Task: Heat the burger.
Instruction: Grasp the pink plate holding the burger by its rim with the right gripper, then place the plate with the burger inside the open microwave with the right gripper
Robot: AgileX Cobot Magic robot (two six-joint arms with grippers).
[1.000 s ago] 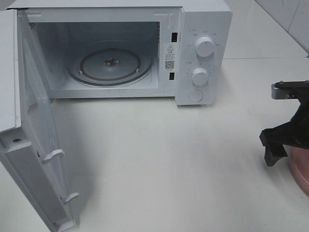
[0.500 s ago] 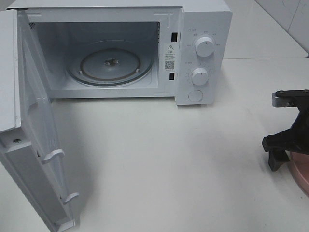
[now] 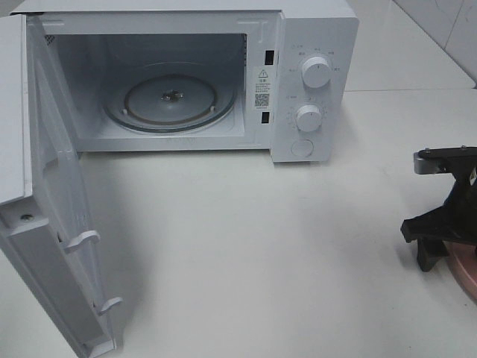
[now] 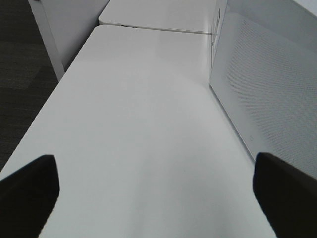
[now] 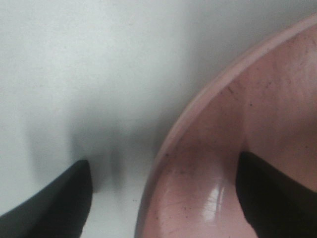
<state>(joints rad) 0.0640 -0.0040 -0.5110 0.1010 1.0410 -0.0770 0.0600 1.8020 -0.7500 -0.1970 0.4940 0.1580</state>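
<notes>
**Plate rim straddled; burger out of sight**

The right hand (image 5: pixel 163 201) is set wide across the rim of the pink plate (image 5: pixel 208 129) at the right edge of the surface (image 3: pixel 261 239), one finger inside, one outside, nothing gripped; the plate is presumably to be lifted as a carrier. The burger is shown in no view; it is likely further along the plate. The microwave (image 3: pixel 313 45) door (image 3: pixel 52 224) is swung fully open so the turntable (image 3: pixel 171 97) can be reached; the left hand (image 4: pixel 156 193) is held wide and empty beside the microwave, apparently kept clear.
</notes>
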